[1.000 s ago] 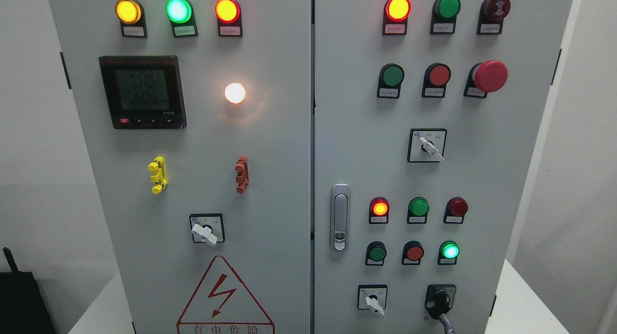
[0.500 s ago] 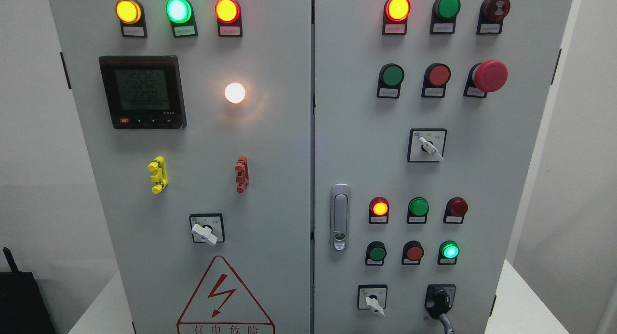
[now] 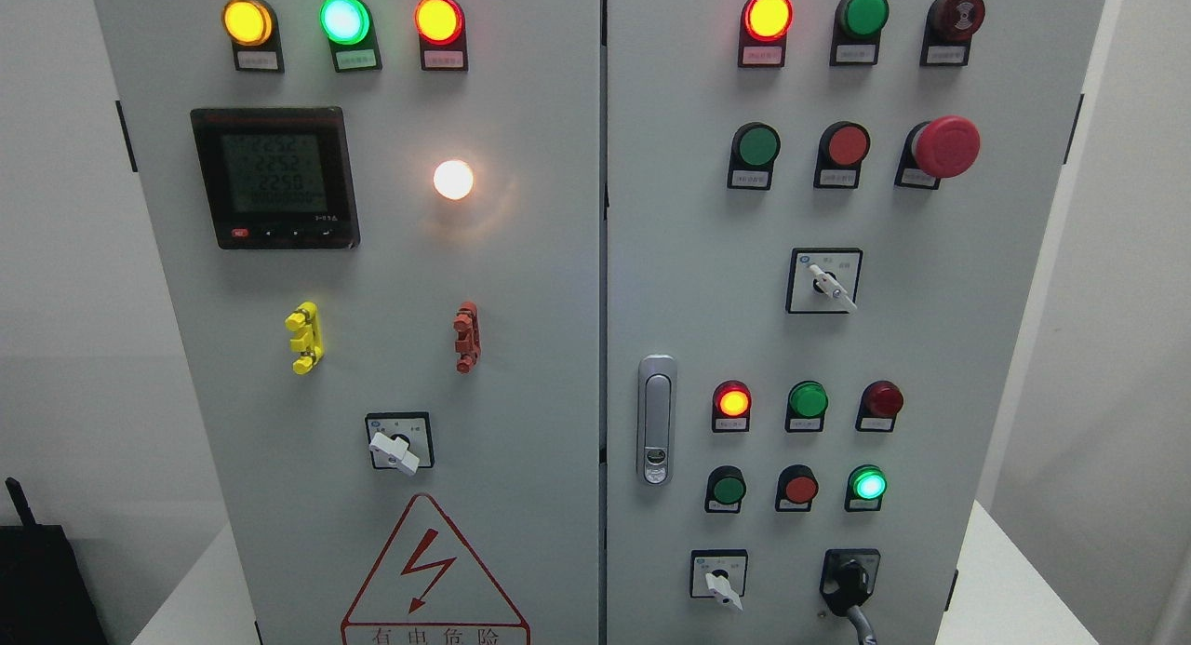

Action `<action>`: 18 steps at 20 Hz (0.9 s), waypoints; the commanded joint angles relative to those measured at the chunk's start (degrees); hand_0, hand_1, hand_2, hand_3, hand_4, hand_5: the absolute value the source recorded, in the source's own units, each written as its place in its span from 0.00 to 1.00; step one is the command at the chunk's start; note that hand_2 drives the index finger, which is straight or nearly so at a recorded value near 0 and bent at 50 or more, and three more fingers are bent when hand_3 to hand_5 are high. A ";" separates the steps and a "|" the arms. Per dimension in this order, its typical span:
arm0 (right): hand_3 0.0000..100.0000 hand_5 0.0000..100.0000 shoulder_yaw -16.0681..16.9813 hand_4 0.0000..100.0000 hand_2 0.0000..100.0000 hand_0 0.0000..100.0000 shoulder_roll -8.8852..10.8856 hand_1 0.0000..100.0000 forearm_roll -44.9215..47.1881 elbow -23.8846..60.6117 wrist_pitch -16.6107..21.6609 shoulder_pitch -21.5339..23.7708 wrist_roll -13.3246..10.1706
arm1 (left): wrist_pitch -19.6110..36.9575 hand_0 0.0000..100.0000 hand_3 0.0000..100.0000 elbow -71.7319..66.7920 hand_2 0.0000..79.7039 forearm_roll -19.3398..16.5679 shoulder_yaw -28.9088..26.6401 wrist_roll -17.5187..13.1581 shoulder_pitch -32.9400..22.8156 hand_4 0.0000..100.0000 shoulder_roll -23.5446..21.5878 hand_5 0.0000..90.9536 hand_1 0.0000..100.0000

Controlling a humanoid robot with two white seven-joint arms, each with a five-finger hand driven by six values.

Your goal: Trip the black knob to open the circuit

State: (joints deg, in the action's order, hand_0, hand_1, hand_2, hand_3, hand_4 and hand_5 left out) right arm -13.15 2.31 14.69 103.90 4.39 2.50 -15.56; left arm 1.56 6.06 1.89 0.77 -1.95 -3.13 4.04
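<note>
The black knob (image 3: pixel 849 580) sat at the lower right corner of the cabinet's right door (image 3: pixel 689 282), its lever slanting down toward the door's bottom edge, probably the closed-circuit setting since lamps glowed. Just left of the black knob stood a white selector switch (image 3: pixel 718 582); above the black knob, a lit green lamp (image 3: pixel 868 485). Neither hand appeared in the head view, so their finger posture could not be told, and the black knob was untouched. The trip was not yet begun.

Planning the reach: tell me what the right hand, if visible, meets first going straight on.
Cannot tell: neither hand is in view. Nothing shows in front of the black knob.
</note>
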 commanded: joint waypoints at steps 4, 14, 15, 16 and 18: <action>1.00 1.00 -0.65 1.00 0.06 0.00 0.32 0.04 -0.54 2.62 1.32 -0.83 2.64 | 0.11 0.12 0.00 0.00 0.00 0.14 -0.07 0.01 0.14 0.00 0.09 0.00 0.39; 1.00 1.00 0.31 1.00 0.06 0.00 0.67 0.05 -0.54 2.62 1.41 -0.48 2.64 | 0.11 0.12 0.00 0.00 0.00 0.14 -0.07 0.01 0.14 0.00 0.00 0.00 0.39; 1.00 1.00 0.49 1.00 0.06 0.00 0.76 0.05 -0.54 2.62 1.41 -0.39 2.64 | 0.03 0.12 0.00 0.00 0.00 0.14 -0.07 0.01 0.14 0.00 0.09 0.00 0.39; 1.00 1.00 0.58 1.00 0.06 0.00 0.76 0.05 -0.54 2.62 1.49 -0.39 2.64 | 0.11 0.12 0.00 0.00 0.00 0.14 -0.07 0.01 0.14 0.00 0.09 0.00 0.39; 1.00 1.00 1.11 1.00 0.06 0.00 0.76 0.05 -0.54 2.62 1.58 0.04 2.64 | 0.11 0.12 0.00 0.00 0.00 0.14 -0.07 0.01 0.14 0.00 0.09 0.00 0.39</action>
State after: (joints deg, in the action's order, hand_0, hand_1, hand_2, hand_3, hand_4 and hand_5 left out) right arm -11.95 3.00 14.57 103.93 4.39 2.96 -14.78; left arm 1.56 6.06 1.88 0.77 -1.95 -3.13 4.04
